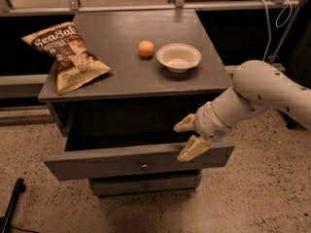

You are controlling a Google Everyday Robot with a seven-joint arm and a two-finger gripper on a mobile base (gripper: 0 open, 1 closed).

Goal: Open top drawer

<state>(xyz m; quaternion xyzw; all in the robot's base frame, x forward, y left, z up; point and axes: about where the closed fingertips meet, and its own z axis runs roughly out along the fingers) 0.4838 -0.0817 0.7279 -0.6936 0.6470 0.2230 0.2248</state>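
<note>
The top drawer [112,163] is a wide grey drawer with a small round centre knob [144,166]. It stands pulled out from the grey cabinet [131,79], and its dark inside shows. My gripper [187,137] is at the right part of the drawer's front edge and is open. One tan finger [184,124] is over the drawer's inside. The other finger [192,149] lies over the front panel's top edge. My white arm reaches in from the right.
On the cabinet top lie a chips bag [68,55] at the left, an orange [146,48] and a white bowl [179,57]. A lower grey drawer [146,184] sits shut beneath. A black pole [12,203] leans at the lower left on the speckled floor.
</note>
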